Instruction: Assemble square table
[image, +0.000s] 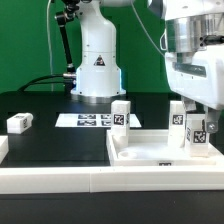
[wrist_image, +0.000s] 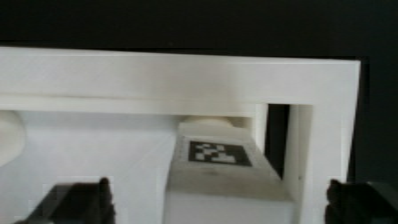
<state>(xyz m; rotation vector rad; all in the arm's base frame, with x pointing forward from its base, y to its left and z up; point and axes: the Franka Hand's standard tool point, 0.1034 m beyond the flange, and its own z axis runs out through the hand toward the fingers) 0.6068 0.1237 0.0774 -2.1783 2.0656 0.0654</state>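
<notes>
A: Claw (wrist_image: 221, 192) state?
B: Fingers (wrist_image: 82, 200) spread wide, clear of the white leg (wrist_image: 217, 160) between them.
A: Surroundings?
B: Black worktop (image: 50, 105), green backdrop (image: 30, 40).
A: The leg's axis?
B: Vertical: it stands upright in a corner of the white tabletop (image: 150, 152), directly under the claw.

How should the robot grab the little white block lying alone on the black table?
Come straight down from above and pinch the loose leg across its two long sides. It lies flat on the black table with free space around it, so nothing should be in the way.
</notes>
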